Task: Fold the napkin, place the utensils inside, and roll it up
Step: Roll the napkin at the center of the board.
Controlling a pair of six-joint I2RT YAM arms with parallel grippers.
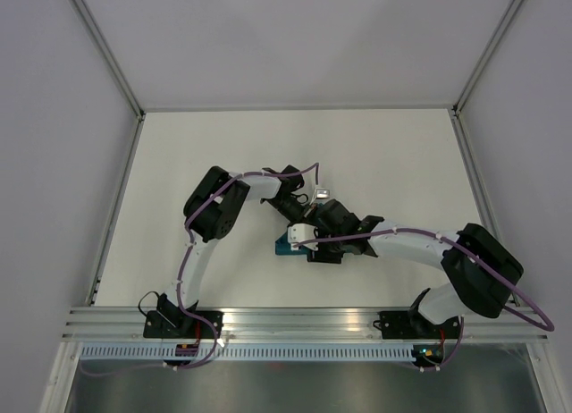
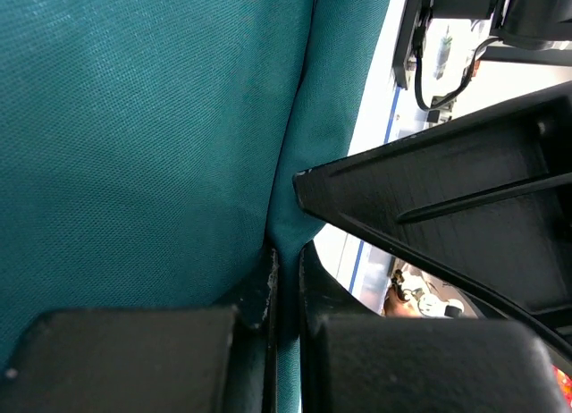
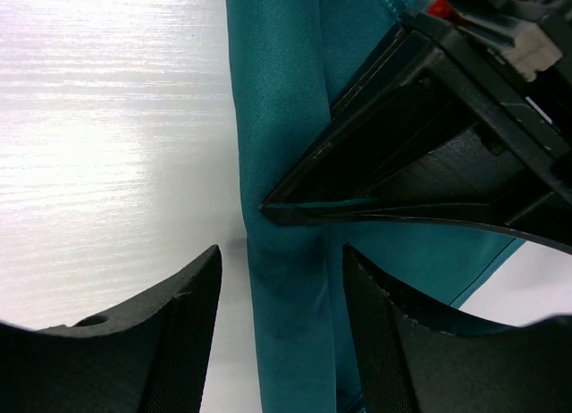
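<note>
We saw the left gripper (image 2: 284,261) pressed shut on a fold of the napkin (image 2: 134,145), pinching the teal cloth. The right gripper (image 3: 281,257) stood spread, one finger on either side of the napkin's folded strip. The napkin lay bunched near the middle of the table (image 3: 107,118), between both arms.

1. Napkin (image 3: 281,163): teal blue-green, with a fine woven texture and a slight sheen.
2. Surface (image 3: 107,163): white, with faint horizontal grain lines.
3. Arms (image 1: 411,243): white links, black joints.
4. Jaws: matte black.
5. Cables (image 1: 182,270): purple.
</note>
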